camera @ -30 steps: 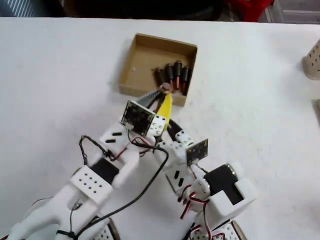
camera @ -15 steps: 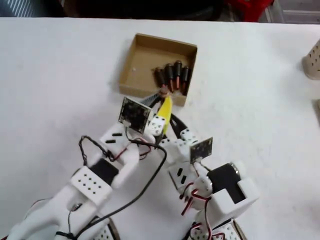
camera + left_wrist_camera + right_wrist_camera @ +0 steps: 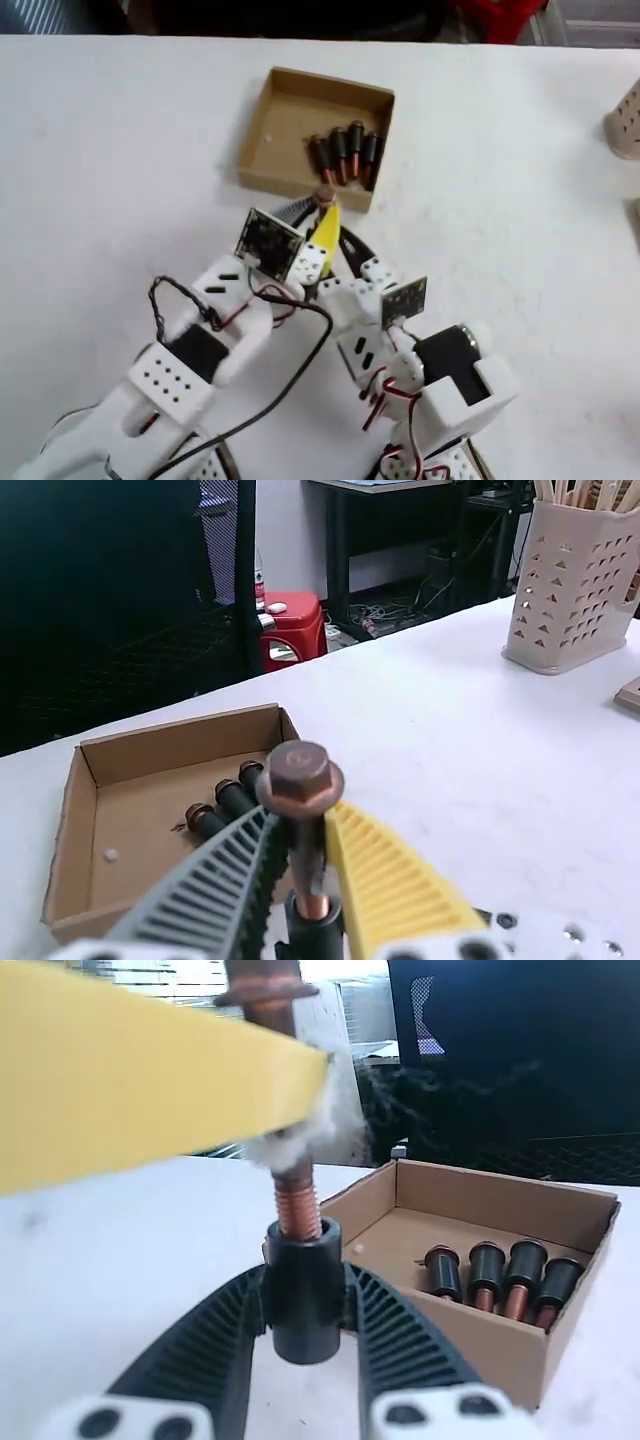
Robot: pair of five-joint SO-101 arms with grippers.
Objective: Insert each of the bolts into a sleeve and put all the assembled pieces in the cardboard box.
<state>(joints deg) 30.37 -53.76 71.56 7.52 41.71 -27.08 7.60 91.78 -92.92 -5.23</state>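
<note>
Bolt (image 3: 300,776) clenched by left gripper (image 3: 300,830), sleeve (image 3: 303,1285) by right gripper (image 3: 305,1310), white table (image 3: 480,740), red stool (image 3: 292,625) behind.

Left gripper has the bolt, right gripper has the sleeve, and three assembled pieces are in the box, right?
No: the cardboard box holds four assembled pieces, not three, as the right wrist view shows. The left gripper does hold the bolt and the right gripper the sleeve.

A lab-like workroom is suggested. A perforated holder (image 3: 575,580) of sticks is set on a white table (image 3: 520,200); beyond the table a red stool (image 3: 290,625), black desk legs (image 3: 337,560) and floor cables (image 3: 400,615) are seen.
</note>
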